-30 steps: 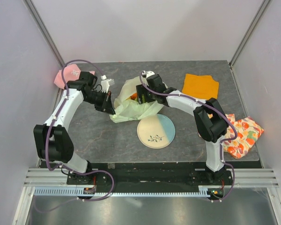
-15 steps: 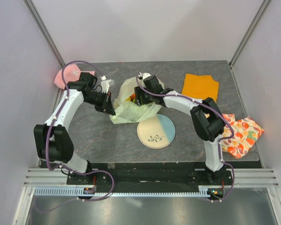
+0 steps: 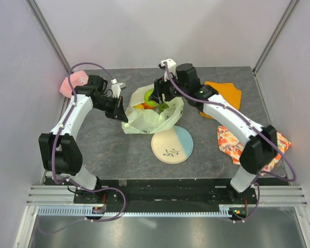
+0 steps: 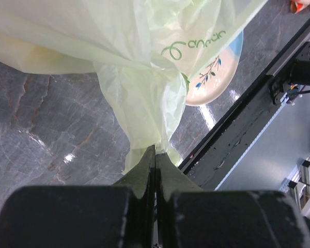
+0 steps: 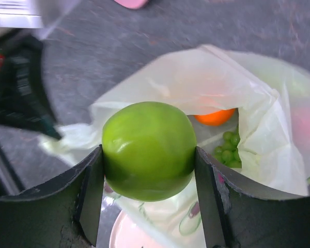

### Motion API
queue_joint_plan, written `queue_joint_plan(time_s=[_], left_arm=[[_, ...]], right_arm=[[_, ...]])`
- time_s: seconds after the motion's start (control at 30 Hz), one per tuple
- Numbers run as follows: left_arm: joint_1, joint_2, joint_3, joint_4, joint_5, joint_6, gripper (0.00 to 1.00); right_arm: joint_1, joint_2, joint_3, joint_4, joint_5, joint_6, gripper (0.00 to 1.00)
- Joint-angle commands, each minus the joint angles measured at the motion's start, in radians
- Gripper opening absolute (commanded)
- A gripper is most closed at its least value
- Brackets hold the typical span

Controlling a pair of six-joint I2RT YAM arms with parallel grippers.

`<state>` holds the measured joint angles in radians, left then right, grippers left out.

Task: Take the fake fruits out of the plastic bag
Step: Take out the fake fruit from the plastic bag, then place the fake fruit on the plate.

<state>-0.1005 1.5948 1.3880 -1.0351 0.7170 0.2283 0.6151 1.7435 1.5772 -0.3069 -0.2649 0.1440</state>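
The pale yellow-green plastic bag (image 3: 150, 118) lies in the middle of the table with its mouth open. My left gripper (image 3: 123, 111) is shut on the bag's left edge, and the left wrist view shows the film (image 4: 144, 77) pinched between the closed fingers (image 4: 156, 151). Just above the bag's mouth, my right gripper (image 3: 158, 97) is shut on a green apple (image 5: 149, 150), one finger against each side. An orange (image 5: 214, 118) and a bunch of green grapes (image 5: 228, 151) lie inside the bag (image 5: 222, 77). The apple (image 3: 153, 96) sits at the bag's far rim in the top view.
A cream-and-blue plate (image 3: 172, 144) rests just in front of the bag. An orange cloth (image 3: 226, 93) lies at the back right and a patterned cloth (image 3: 250, 147) at the right edge. A pink cap (image 3: 75, 84) is at the back left.
My right gripper closed on the green apple inside the bag and lifted it up and back above the mouth. The right arm swung outward. The left gripper kept its hold on the bag.
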Motion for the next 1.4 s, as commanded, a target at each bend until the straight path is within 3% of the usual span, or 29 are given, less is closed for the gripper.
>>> queue_joint_plan(time_s=[0.0, 0.27, 0.43, 0.73, 0.93, 1.27, 1.33, 1.37], left_arm=[[-0.004, 0.019, 0.06, 0.027, 0.033, -0.037, 0.01], [-0.004, 0.01, 0.083, 0.032, 0.021, -0.037, 0.02], [-0.004, -0.006, 0.071, 0.036, 0.016, -0.037, 0.02], [-0.004, -0.015, 0.077, 0.037, 0.006, -0.032, 0.02], [-0.004, -0.025, 0.062, 0.038, 0.006, -0.024, 0.02], [-0.004, -0.026, 0.054, 0.04, 0.036, -0.018, 0.02], [-0.004, -0.018, 0.059, 0.037, 0.042, -0.018, 0.02], [-0.004, -0.016, 0.066, 0.037, 0.044, -0.02, 0.02]], right_arm=[[-0.005, -0.14, -0.035, -0.109, -0.175, -0.128, 0.23], [0.037, -0.259, -0.276, -0.365, -0.28, -0.45, 0.22], [0.07, -0.236, -0.35, -0.383, -0.258, -0.538, 0.24], [0.104, -0.023, -0.303, -0.124, -0.094, -0.437, 0.25], [0.118, 0.122, -0.209, -0.087, -0.031, -0.417, 0.27], [0.15, 0.126, -0.23, -0.118, -0.066, -0.42, 0.29], [0.153, 0.105, -0.253, -0.126, -0.066, -0.414, 0.37], [0.152, 0.097, -0.262, -0.126, -0.069, -0.411, 0.48]])
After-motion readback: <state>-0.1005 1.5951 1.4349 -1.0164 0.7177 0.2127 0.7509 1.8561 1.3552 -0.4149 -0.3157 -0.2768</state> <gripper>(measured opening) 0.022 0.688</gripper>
